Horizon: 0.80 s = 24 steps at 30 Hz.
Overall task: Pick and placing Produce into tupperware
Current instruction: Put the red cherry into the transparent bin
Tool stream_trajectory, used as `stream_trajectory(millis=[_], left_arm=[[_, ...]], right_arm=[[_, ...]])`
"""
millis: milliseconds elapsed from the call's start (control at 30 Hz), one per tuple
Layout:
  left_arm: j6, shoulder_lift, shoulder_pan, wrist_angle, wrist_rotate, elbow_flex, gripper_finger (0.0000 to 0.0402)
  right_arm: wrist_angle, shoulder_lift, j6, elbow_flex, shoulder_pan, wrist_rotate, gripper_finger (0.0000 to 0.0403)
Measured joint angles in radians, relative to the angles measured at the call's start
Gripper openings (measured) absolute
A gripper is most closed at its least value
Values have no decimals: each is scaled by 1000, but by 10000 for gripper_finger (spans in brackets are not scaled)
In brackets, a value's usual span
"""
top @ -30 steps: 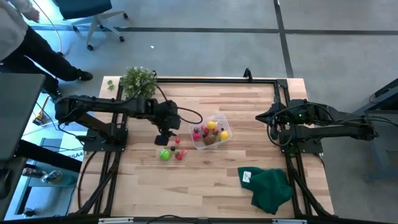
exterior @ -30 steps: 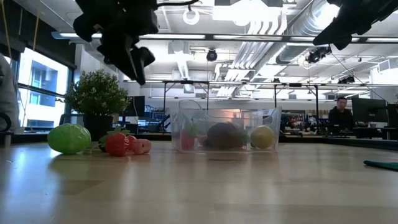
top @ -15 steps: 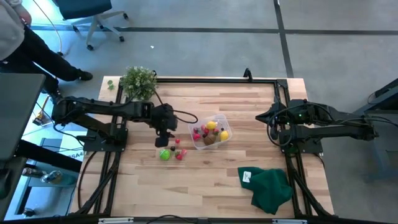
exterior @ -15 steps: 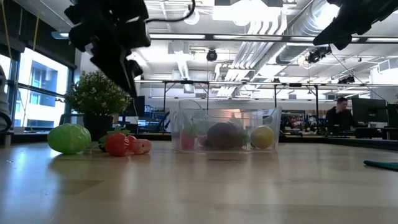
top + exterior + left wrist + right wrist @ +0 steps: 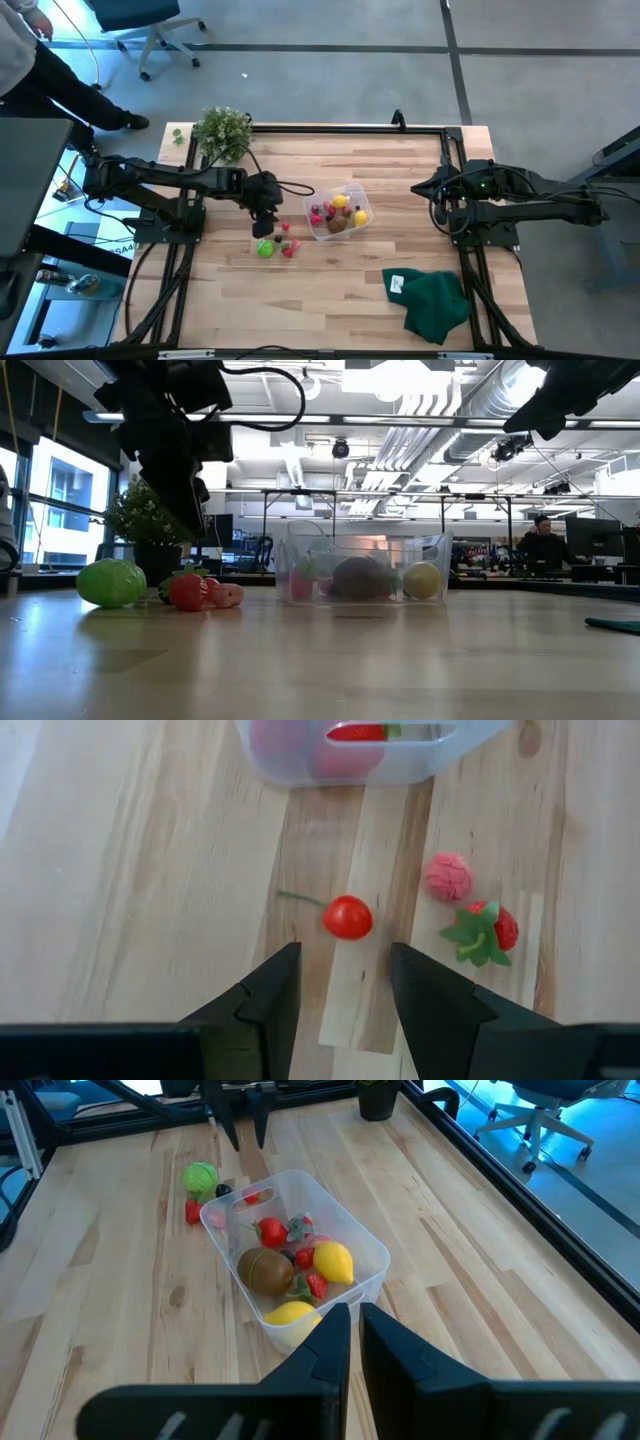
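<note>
The clear tupperware (image 5: 356,190) stands mid-table and holds produce: a yellow lemon (image 5: 333,1262), a brown kiwi (image 5: 264,1270) and red pieces. Left of it, on the wood, lie a green piece (image 5: 264,249), a strawberry (image 5: 485,930), a pink raspberry (image 5: 449,877) and a small red cherry tomato (image 5: 348,917). My left gripper (image 5: 345,955) hangs open above the table, pointing steeply down, its fingertips just short of the cherry tomato and touching nothing. My right gripper (image 5: 350,1330) is shut, raised at the table's right side, far from the tub.
A potted plant (image 5: 222,130) stands at the far left corner. A dark green cloth (image 5: 435,300) lies near the right front. A person (image 5: 30,50) stands beyond the table's far left; bare wood lies in front of the tub.
My left gripper has come down toward the loose produce left of the tub, shifting a little toward the table's left edge, and has rolled about its own axis. Its fingers have stayed open. No produce has moved.
</note>
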State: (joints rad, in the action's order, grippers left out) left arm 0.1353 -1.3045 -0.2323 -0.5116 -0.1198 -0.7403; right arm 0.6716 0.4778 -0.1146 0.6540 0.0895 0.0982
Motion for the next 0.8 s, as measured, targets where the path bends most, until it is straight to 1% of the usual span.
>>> stream_trajectory(millis=[200,267,367,800], left_arm=[[-7,-29,51,76,18,0,143],[-7,-48,68,104,52,0,143],[2,-63,72,94,91,0,143],[30,-134,84,99,78,0,143]], right_arm=[[0,0,0,0,0,0,19],[0,0,0,0,0,0,19],[0,0,0,0,0,0,19],[0,0,0,0,0,0,19]])
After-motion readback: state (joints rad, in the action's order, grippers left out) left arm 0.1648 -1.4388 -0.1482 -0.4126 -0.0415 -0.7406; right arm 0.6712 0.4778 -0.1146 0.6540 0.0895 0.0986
